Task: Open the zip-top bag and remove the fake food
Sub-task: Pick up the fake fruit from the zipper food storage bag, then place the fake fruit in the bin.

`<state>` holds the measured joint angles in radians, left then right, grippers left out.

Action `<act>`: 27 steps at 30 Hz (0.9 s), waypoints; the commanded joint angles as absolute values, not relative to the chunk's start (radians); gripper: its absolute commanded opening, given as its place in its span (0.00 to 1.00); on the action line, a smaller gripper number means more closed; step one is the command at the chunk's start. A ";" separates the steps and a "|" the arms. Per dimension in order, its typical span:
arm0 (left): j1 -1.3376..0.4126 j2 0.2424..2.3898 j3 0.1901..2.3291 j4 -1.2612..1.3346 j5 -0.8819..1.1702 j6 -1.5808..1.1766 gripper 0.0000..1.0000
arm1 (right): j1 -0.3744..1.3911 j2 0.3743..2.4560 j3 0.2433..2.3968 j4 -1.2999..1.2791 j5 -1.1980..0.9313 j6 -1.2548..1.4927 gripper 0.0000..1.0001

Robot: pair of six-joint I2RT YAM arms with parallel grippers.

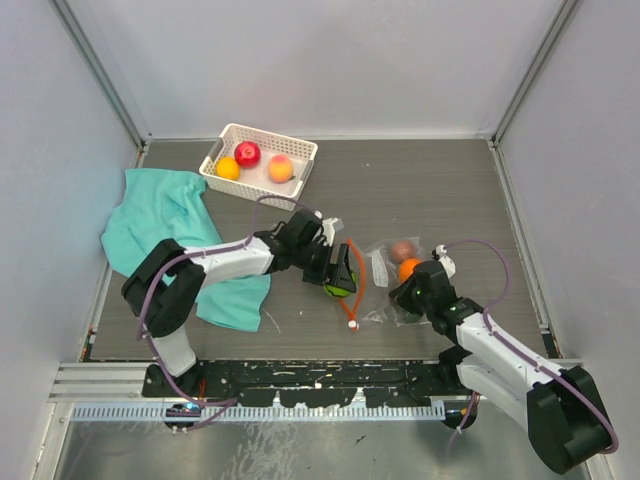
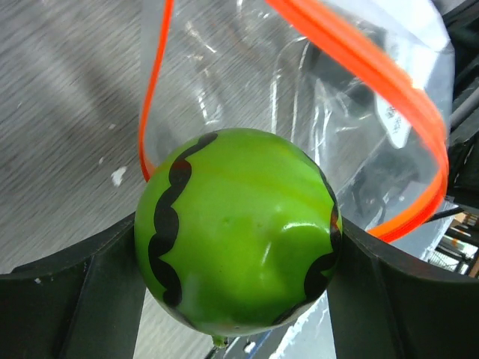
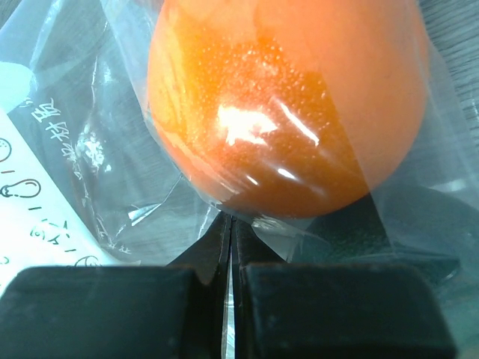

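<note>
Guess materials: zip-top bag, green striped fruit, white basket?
The zip-top bag looks like thin clear plastic film: glossy, creased, table visible through it. The green striped fruit is probably hard moulded plastic: smooth, sharp highlights, painted-looking dark stripes. The basket seems white moulded plastic, slotted walls; finish unclear.

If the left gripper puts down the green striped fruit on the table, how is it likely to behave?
The green striped fruit is round, so it would probably roll once released. Its glossy skin shows highlights, so it may slip between the fingers of the left gripper. It looks like moulded plastic, so it is likely light for its size.
</note>
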<state>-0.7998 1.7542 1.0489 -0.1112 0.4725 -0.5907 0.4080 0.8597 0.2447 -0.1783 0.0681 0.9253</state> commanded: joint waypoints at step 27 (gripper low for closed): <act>-0.750 1.849 1.548 -1.231 -0.683 -0.141 0.29 | 0.401 0.865 0.295 -0.149 0.084 0.868 0.05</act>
<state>-0.7460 1.8275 1.5238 -1.1877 -0.4000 -0.2005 0.4046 0.8642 0.2527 -0.1780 0.0685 0.8879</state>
